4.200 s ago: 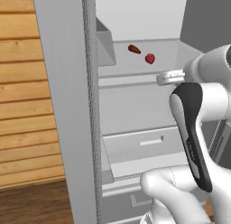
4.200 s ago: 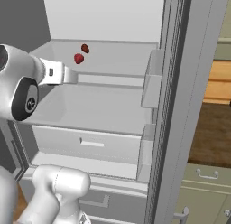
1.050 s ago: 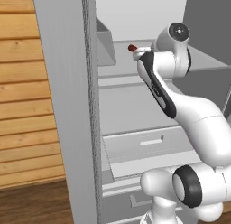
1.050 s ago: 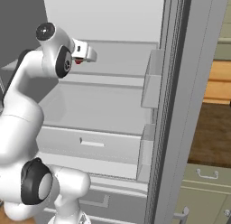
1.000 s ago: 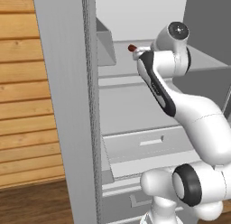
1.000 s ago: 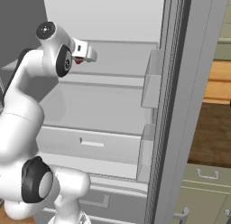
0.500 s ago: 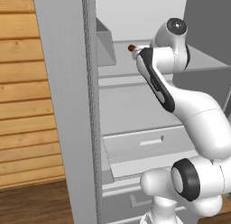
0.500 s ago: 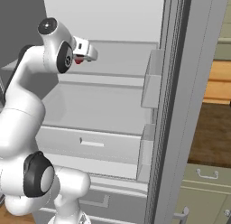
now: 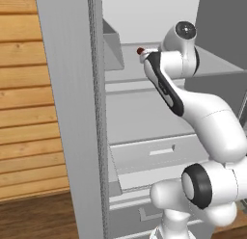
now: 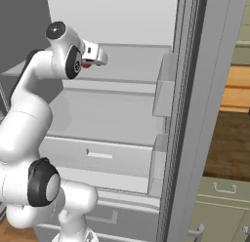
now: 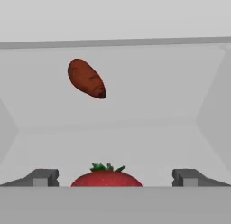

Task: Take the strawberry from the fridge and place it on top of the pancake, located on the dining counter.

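Jaws of the gripper [image 11: 113,178] stand spread wide, empty, straddling the strawberry [image 11: 106,177] on the fridge shelf [image 11: 135,142] ready to close; the red-brown item [image 11: 86,78] lies farther back.

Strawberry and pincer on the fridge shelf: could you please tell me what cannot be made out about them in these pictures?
- Hand view: the strawberry's lower half is cut off at the bottom, so contact with the open pincer is unclear.
- Left base view: the arm hides most of the strawberry.
- Right base view: the strawberry is a sliver behind the wrist.
- Hand view: the red-brown item is unidentifiable.
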